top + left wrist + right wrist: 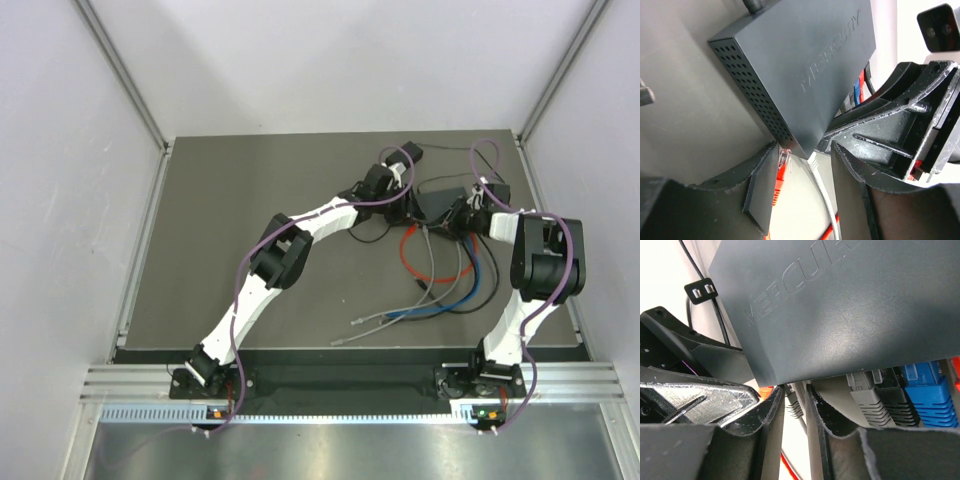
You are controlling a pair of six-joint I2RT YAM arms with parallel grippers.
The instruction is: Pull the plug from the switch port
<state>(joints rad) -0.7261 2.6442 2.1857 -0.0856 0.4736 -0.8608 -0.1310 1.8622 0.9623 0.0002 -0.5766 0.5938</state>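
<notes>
The switch [442,203] is a flat dark grey box [805,60] with raised lettering [840,300], lying at the back right of the mat. My left gripper [410,208] pinches its near corner, one fingertip at the vented side and the other at the socket edge [805,145]. A light grey plug [792,407] sticks out of the socket nearest that corner [815,161]. My right gripper [460,215] has its two fingers closed in on either side of this plug [795,395].
A red plug [781,172] lies against my left finger by the switch's corner. Grey [867,390], black [892,392] and blue [927,390] plugs sit in further sockets. Loose cable ends [370,320] trail toward the near edge. A black adapter [412,153] lies behind.
</notes>
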